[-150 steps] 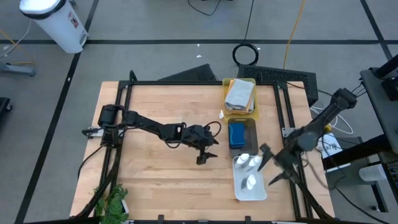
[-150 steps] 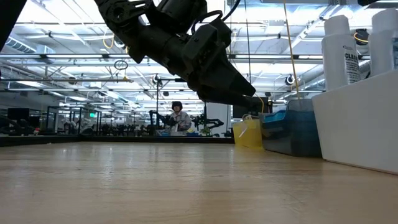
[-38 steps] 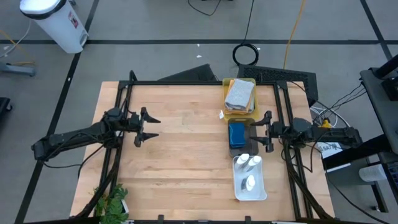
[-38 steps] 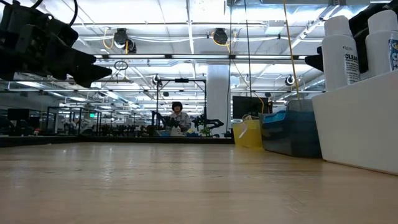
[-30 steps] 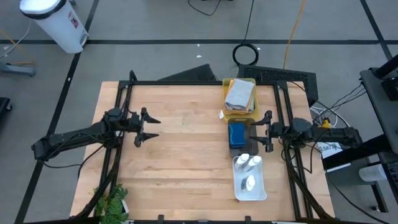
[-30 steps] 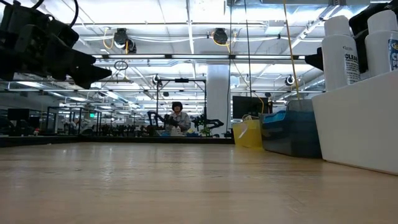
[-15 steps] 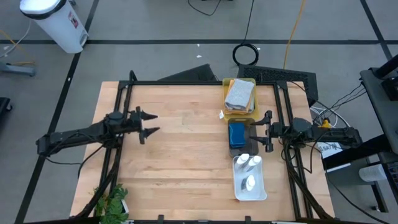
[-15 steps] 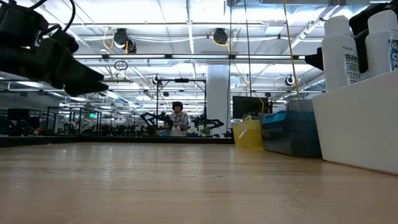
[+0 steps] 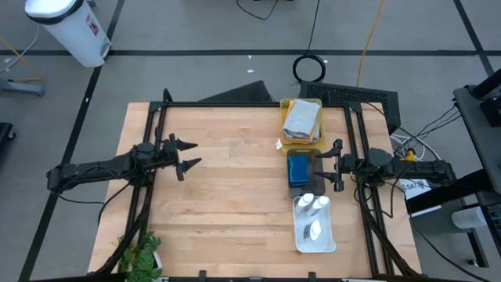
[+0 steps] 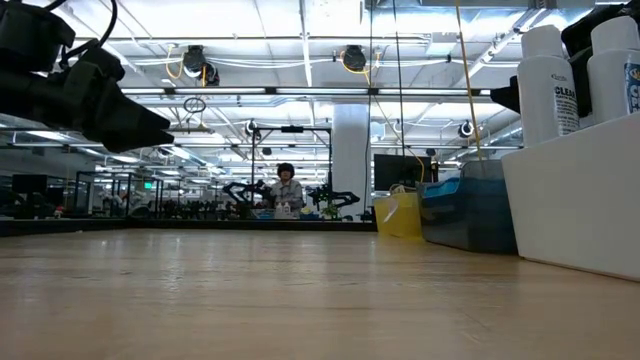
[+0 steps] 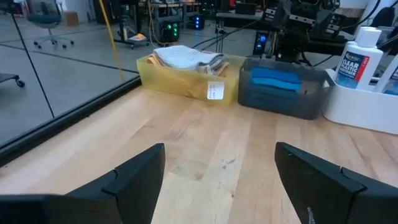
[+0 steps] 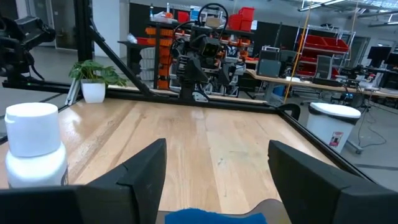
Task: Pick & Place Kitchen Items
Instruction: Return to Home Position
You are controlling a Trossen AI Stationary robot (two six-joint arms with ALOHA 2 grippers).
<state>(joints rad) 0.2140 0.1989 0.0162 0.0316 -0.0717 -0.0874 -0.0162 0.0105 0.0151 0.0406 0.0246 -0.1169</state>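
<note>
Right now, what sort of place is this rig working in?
Probably a robotics lab or workshop hall, not a home kitchen: another robot arm stands beyond the table, red storage bins sit behind it, and a person is among distant workstations.

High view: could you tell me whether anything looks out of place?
Nothing stands out: towels in the yellow tray, sponges in the grey tray, bottles in the white tray; left pincer and right pincer open.

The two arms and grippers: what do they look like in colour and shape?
Both are black. The left arm and right arm are slender, jointed links. The left gripper and right gripper each carry two flat, wedge-shaped fingers tapering to points. No markings show.
</note>
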